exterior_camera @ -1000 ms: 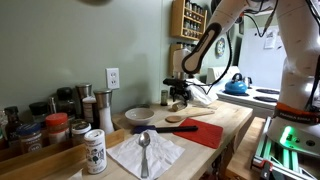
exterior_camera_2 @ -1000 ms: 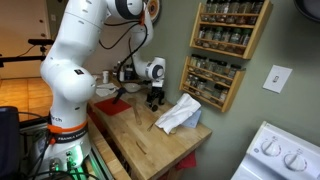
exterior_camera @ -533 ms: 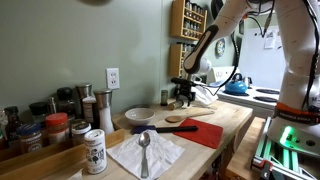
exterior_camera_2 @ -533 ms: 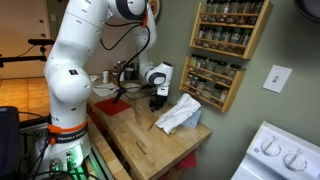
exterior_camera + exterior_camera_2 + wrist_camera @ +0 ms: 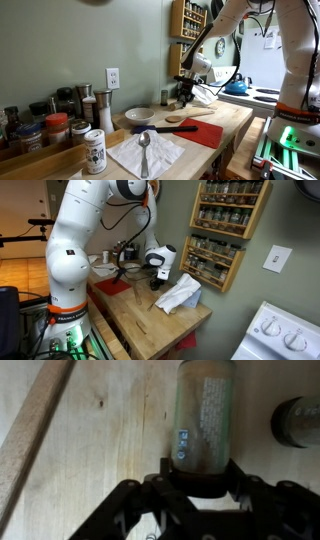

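In the wrist view a spice jar (image 5: 203,415) with a greenish label lies on the wooden counter (image 5: 110,430). My gripper (image 5: 200,468) is shut on its near end, with a dark finger pressed against each side. In both exterior views the gripper (image 5: 185,97) (image 5: 158,280) is low over the counter near the wall, between a bowl (image 5: 139,115) and a crumpled white cloth (image 5: 180,293). The jar's top is hidden under the gripper body.
A second dark jar (image 5: 300,422) stands just right of the held one. A wooden spoon (image 5: 181,120), red cloth (image 5: 206,133), a napkin with a metal spoon (image 5: 145,151), several spice jars (image 5: 94,150), a wall spice rack (image 5: 225,230) and a stove (image 5: 285,335) surround the counter.
The gripper has shifted a little toward the white cloth and lower, and its jaws have closed on the spice jar.
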You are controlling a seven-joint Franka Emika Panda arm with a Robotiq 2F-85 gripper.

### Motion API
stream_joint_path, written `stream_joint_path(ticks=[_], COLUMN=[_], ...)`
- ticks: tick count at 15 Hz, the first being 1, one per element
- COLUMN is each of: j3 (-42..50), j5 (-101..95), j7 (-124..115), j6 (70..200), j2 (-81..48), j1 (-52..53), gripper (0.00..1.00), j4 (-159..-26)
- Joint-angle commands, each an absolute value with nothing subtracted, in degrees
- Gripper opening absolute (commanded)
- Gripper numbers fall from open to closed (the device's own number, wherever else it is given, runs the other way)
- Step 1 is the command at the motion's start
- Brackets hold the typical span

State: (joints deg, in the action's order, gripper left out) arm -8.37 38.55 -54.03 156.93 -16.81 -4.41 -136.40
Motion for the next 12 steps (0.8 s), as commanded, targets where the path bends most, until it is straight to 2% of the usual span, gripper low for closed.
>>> stream_joint_path(ticks=[1, 6, 9, 12], j3=[-6.1, -0.1, 12.7, 25.5], j5=[42.3, 26.6, 12.3, -2.3], j7=[-52.3, -70.0, -83.2, -96.7], j6=[153.5, 155.8, 155.8, 153.6], j2=[-14.1, -6.9, -4.6, -7.3], j1=[-2.7, 5.7, 18.5, 31.0], gripper=[0.30, 0.30, 0.30, 0.30], j4=[-138.0, -143.9, -146.6, -143.0])
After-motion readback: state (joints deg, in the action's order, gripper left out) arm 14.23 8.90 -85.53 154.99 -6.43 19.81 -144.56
